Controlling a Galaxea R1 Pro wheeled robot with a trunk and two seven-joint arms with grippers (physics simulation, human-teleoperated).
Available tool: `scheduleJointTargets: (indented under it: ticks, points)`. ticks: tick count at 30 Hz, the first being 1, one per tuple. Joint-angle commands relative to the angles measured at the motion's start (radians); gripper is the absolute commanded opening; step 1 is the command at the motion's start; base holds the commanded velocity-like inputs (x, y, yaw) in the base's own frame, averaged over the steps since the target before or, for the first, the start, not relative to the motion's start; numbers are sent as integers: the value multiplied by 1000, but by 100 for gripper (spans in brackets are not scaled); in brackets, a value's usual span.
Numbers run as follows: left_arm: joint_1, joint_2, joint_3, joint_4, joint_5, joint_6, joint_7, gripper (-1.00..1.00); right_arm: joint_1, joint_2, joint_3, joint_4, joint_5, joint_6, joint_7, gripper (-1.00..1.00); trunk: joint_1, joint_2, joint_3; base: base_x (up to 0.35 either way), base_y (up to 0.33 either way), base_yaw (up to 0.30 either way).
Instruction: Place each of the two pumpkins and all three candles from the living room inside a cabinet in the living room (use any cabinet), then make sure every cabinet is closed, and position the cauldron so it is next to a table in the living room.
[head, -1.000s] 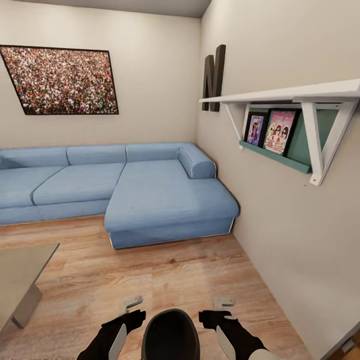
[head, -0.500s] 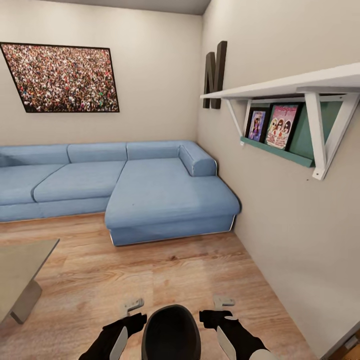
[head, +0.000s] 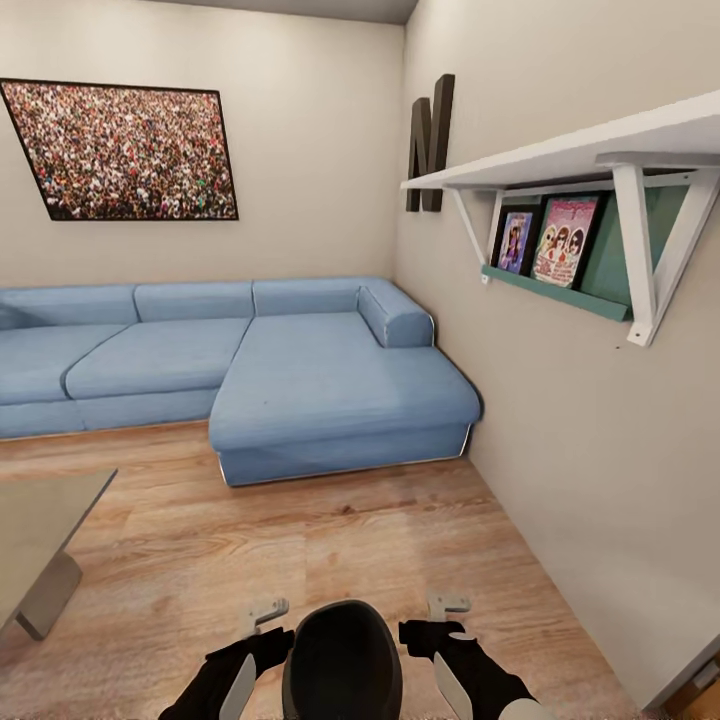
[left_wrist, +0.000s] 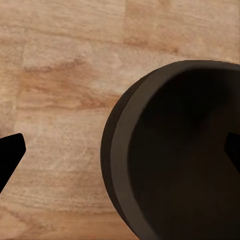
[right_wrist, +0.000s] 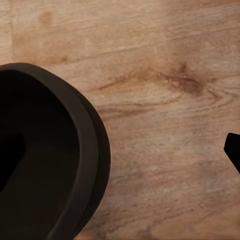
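Observation:
The black cauldron (head: 342, 660) sits low in the middle of the head view, between my two arms and over the wood-plank floor. My left gripper (left_wrist: 122, 152) is open and straddles the cauldron's rim (left_wrist: 117, 150), one fingertip outside and one inside the pot. On the opposite side my right gripper (right_wrist: 122, 155) is open too, astride the rim (right_wrist: 95, 150) the same way. A corner of the grey glossy table (head: 40, 520) shows at the left edge. The pumpkins, candles and cabinet are out of view.
A blue L-shaped sofa (head: 330, 380) fills the far corner ahead. The right wall carries a white bracket shelf (head: 600, 150) with framed pictures at about head height. Bare plank floor (head: 300, 540) lies between me, the sofa and the table.
The whole view has shifted slightly, so the camera moved: the shelf looks larger and the sofa slightly higher. The cauldron and both grippers keep their places between my arms, edging up in the picture.

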Motion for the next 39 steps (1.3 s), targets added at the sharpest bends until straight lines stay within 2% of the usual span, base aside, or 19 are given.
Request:
scheduleJointTargets:
  ticks: [1,7,10,15,22,31,39]
  points:
    - [0,-1,5,-2,-1,6,1,100,0,0,2,-2,-4,6,-4,100,4,-8,-4,0,0,0]
    - [0,-2,4,1,-1,6,-3,100,-1,0,2,-2,-4,7,-4,100,27,-50,-23,0,0,0]
    - [0,-10,-3,8,-2,6,-26,100,-1,0,3,-3,-4,8,-4,100,38,-71,-32,0,0,0]
    - [0,-13,-50,1,-3,11,-65,100,-1,0,5,-4,-3,10,-4,100,57,-106,-48,0,0,0]
    - [0,-13,-92,-60,-2,21,-72,100,-1,5,9,-16,-2,12,-3,100,84,-155,-70,0,0,0]
    - [0,-13,-99,-96,1,20,-73,100,-1,7,47,-56,-2,23,-3,100,119,-218,-98,0,0,0]
    - [0,-13,-97,-98,4,15,-81,100,-1,7,62,-57,-2,25,-3,100,119,-218,-98,0,0,0]
